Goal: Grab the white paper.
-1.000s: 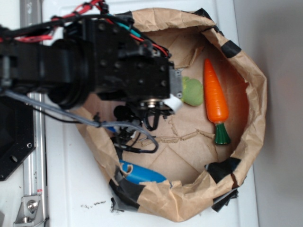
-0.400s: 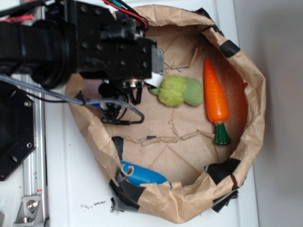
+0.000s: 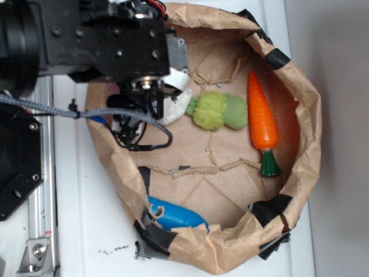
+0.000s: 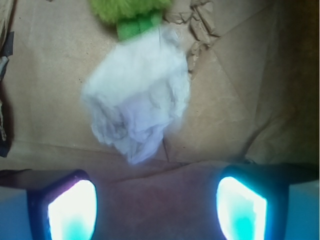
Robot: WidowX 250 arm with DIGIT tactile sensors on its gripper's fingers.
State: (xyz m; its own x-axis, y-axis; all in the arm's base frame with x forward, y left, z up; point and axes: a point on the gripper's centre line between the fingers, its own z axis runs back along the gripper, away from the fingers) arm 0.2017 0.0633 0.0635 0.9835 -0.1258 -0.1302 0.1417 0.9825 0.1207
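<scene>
The white paper (image 4: 137,107) is a crumpled white-grey ball lying on the brown bag floor, just beyond my gripper (image 4: 157,207). The two glowing fingertips (image 4: 72,210) stand far apart with only bag floor between them, so the gripper is open and apart from the paper. In the exterior view only part of the white paper (image 3: 176,107) shows, under the black gripper (image 3: 167,86) at the bag's left side. The paper touches the green toy's end.
A fuzzy green toy (image 3: 219,112) lies right of the paper, also in the wrist view as the green toy (image 4: 127,10). An orange carrot (image 3: 262,118) lies further right. A blue object (image 3: 173,216) sits at the lower bag wall. The brown paper bag's crumpled rim (image 3: 305,133) rings everything.
The arm has moved up and to the left in the exterior view, uncovering first the green toy and then the white paper. The gripper stays open.
</scene>
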